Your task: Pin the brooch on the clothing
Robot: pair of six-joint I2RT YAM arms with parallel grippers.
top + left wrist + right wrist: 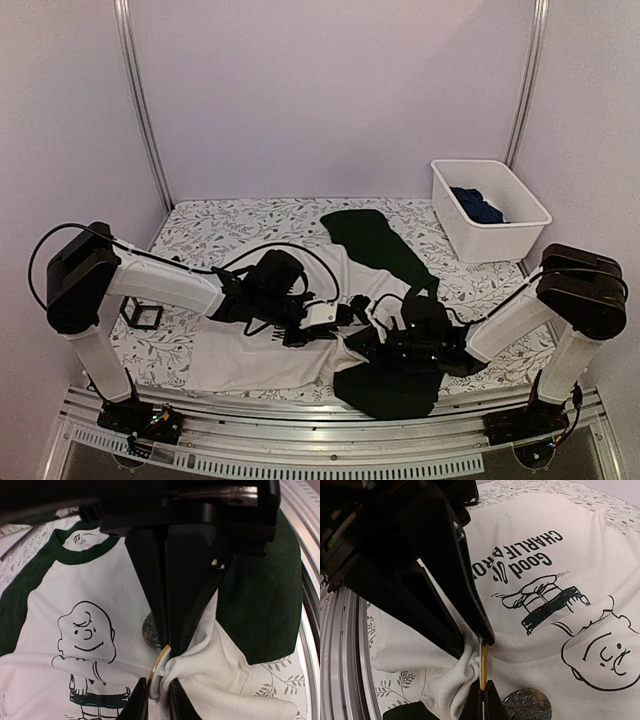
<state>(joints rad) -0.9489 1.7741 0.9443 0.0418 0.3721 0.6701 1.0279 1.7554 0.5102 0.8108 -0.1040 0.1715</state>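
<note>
The clothing (pixel 250 360), a white T-shirt with dark sleeves and a cartoon boy print, lies flat on the table. It also shows in the left wrist view (pixel 45 645) and the right wrist view (pixel 560 580). The brooch (pixel 159 669), a thin gold-edged disc, stands on edge against a bunched fold of the shirt's side; the right wrist view shows it too (pixel 483 662). My right gripper is shut on the brooch's rim. My left gripper pinches the fold against the brooch from the opposite side.
A glittery dark round disc (pixel 148 630) (pixel 527 705) lies flat on the shirt beside the brooch. A white bin (pixel 490 245) at the back right holds a dark blue garment (pixel 478 207). A small black square frame (pixel 141 316) lies at the left.
</note>
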